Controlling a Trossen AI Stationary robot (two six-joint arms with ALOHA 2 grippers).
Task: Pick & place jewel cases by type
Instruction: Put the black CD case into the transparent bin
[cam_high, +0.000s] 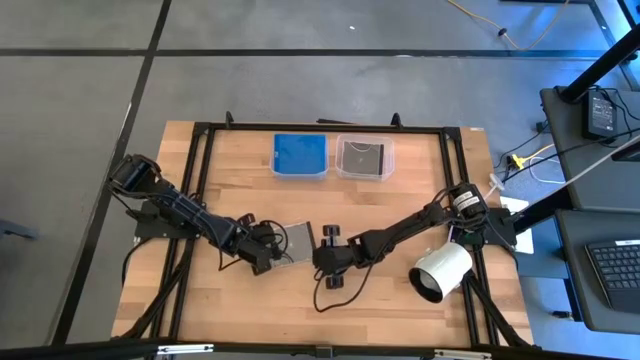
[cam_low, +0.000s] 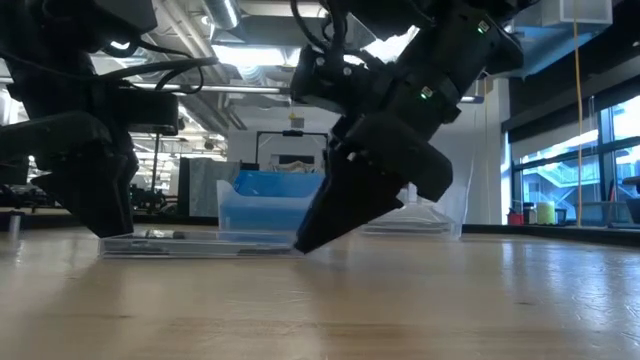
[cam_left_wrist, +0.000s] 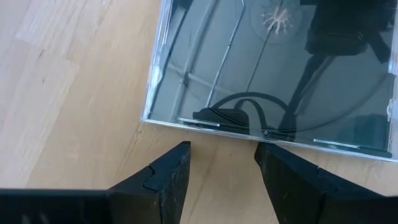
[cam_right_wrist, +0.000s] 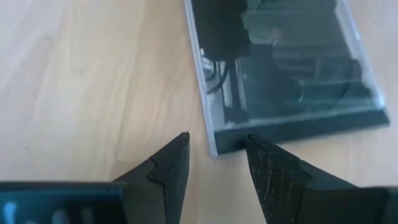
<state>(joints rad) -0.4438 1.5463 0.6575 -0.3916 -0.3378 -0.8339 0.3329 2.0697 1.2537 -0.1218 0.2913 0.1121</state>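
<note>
One jewel case (cam_high: 297, 241), clear over a dark grey tray, lies flat on the table between my two grippers. My left gripper (cam_high: 270, 252) is open just off the case's left side; in its wrist view the case's edge (cam_left_wrist: 261, 132) runs right ahead of the gripper (cam_left_wrist: 222, 149). My right gripper (cam_high: 323, 252) is open at the case's right side, low over the wood (cam_low: 305, 240), with the case's corner (cam_right_wrist: 216, 148) between its fingertips (cam_right_wrist: 217, 138). A blue-filled tub (cam_high: 300, 155) and a clear tub (cam_high: 364, 157) holding a dark case stand at the far edge. My left gripper stands a small gap short of the case's edge and touches nothing. My right gripper comes slanting down from the table's right; one fingertip (cam_right_wrist: 252, 142) stands against the case's dark edge (cam_right_wrist: 273, 132) near its corner, and I cannot tell whether it touches. The case lies flat.
A white cylinder (cam_high: 440, 272) lies on its side near the right arm's base. A black frame rail (cam_high: 320, 127) runs round the table behind the tubs. Bare wood (cam_high: 230, 300) shows along the near edge. Desks and cables stand beyond the table's right side.
</note>
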